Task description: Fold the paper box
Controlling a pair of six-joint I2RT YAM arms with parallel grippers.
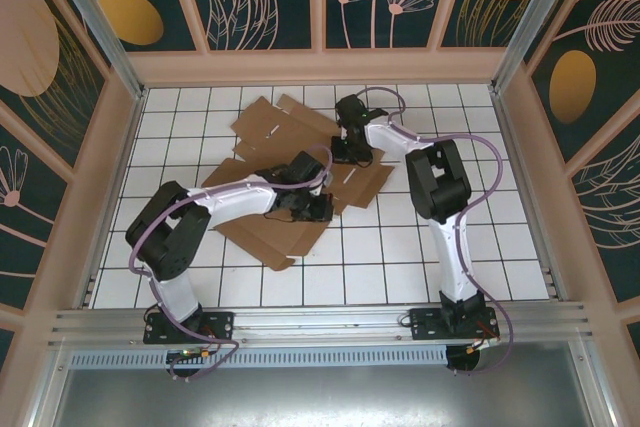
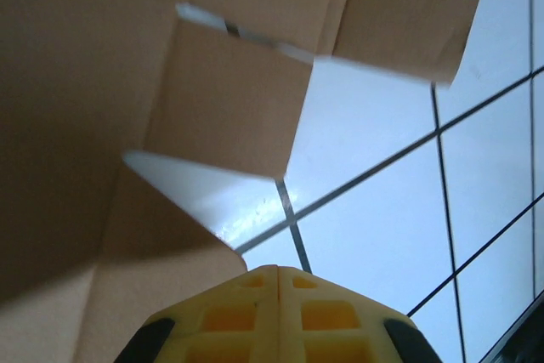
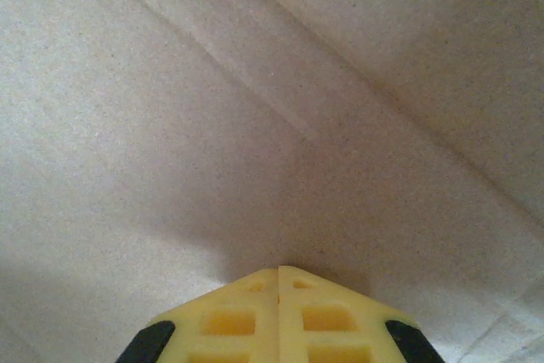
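The paper box lies as a flat die-cut sheet on the white gridded bench. It sits toward the middle and far part of the bench, skewed against the tile lines. Its flaps are spread out and no wall is raised, so the folding looks barely begun.

Both arms reach in over the sheet, and the 2 tools sit near each other around its centre. The left tool has its yellow fingers pressed together with nothing between them. Its tip sits low by a notched edge, with brown flaps to its left and bare tile to its right. Held this way it probably works as a blunt pusher, placed to get under or against a flap rather than pinch it.

The right tool is also pressed together and empty. Its nose is close over a plain cardboard panel crossed by diagonal creases. It seems to bear on the panel, though the close view does not settle whether it touches. Its likely purpose is to pin the light sheet so it cannot slide while the other arm works a crease.
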